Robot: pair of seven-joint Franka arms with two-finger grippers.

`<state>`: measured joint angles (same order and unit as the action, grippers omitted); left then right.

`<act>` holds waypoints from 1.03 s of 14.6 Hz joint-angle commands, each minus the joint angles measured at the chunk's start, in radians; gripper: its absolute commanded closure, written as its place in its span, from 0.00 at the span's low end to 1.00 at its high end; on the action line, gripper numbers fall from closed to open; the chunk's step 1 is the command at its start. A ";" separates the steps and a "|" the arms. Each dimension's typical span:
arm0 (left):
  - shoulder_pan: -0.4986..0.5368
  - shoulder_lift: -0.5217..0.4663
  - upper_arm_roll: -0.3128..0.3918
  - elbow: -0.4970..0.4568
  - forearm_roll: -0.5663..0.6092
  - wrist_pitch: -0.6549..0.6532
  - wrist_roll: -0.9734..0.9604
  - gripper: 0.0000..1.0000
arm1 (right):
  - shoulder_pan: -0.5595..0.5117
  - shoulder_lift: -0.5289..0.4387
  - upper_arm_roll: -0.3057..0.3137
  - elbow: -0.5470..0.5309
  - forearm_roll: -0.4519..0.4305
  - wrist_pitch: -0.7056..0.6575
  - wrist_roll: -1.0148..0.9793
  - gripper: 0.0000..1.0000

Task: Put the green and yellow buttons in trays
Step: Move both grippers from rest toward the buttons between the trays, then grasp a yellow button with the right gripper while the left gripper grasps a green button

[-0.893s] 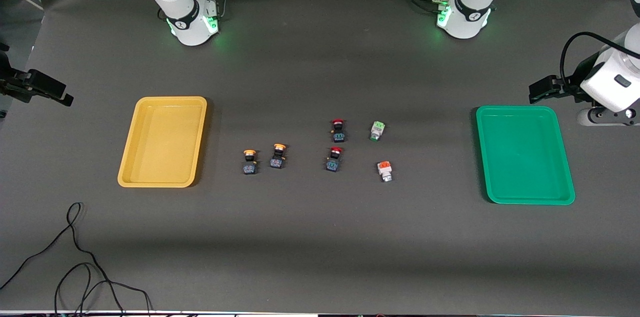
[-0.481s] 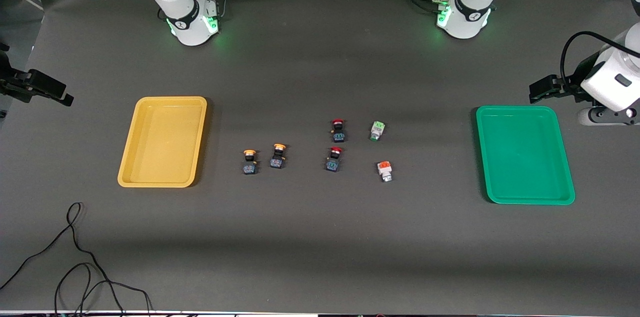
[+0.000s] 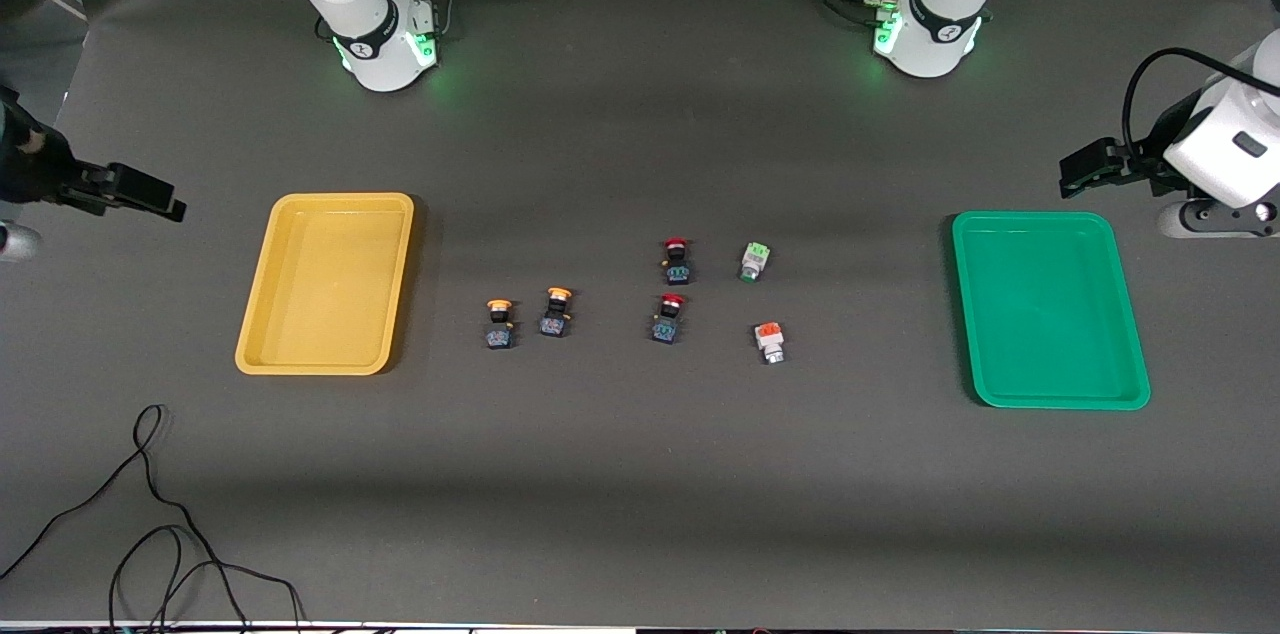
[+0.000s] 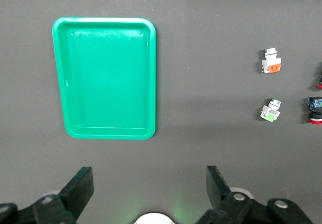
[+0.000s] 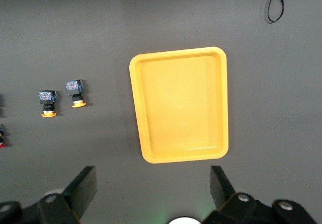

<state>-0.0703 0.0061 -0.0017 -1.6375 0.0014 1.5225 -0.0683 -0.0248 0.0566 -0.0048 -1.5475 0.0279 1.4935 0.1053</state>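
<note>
Buttons lie in the middle of the grey table (image 3: 640, 494) in the front view. Two yellow-capped buttons (image 3: 527, 317) sit side by side, toward the yellow tray (image 3: 262, 314). Two red-capped buttons (image 3: 672, 289) are in the middle. The green-ended button (image 3: 753, 261) and the orange-ended button (image 3: 769, 341) lie toward the green tray (image 3: 1128, 304). Both trays hold nothing. The right gripper (image 3: 150, 198) hangs over the table at the right arm's end, near the yellow tray. The left gripper (image 3: 1082, 164) hangs over the table near the green tray. A black cable (image 3: 150, 514) lies near the front camera.

Left wrist view: jaws wide apart, holding nothing, green tray under them.

Right wrist view: jaws wide apart, holding nothing, yellow tray under them
</note>
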 commanded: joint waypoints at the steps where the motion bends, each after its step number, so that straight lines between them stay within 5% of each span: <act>1: -0.035 -0.025 -0.011 -0.100 -0.008 0.095 -0.019 0.00 | 0.026 0.052 0.003 0.055 0.003 0.004 0.004 0.00; 5: -0.173 -0.014 -0.017 -0.188 -0.009 0.229 -0.232 0.00 | 0.129 0.156 0.003 0.110 0.032 0.037 0.082 0.00; 11: -0.435 0.046 -0.018 -0.196 -0.030 0.298 -0.346 0.00 | 0.270 0.204 0.003 -0.135 0.035 0.448 0.229 0.00; 15: -0.552 0.051 -0.018 -0.193 -0.038 0.289 -0.282 0.00 | 0.327 0.339 0.003 -0.163 0.034 0.602 0.267 0.00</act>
<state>-0.5712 0.0670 -0.0409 -1.8260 -0.0251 1.8123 -0.3971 0.2830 0.3378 0.0076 -1.7123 0.0486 2.0351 0.3505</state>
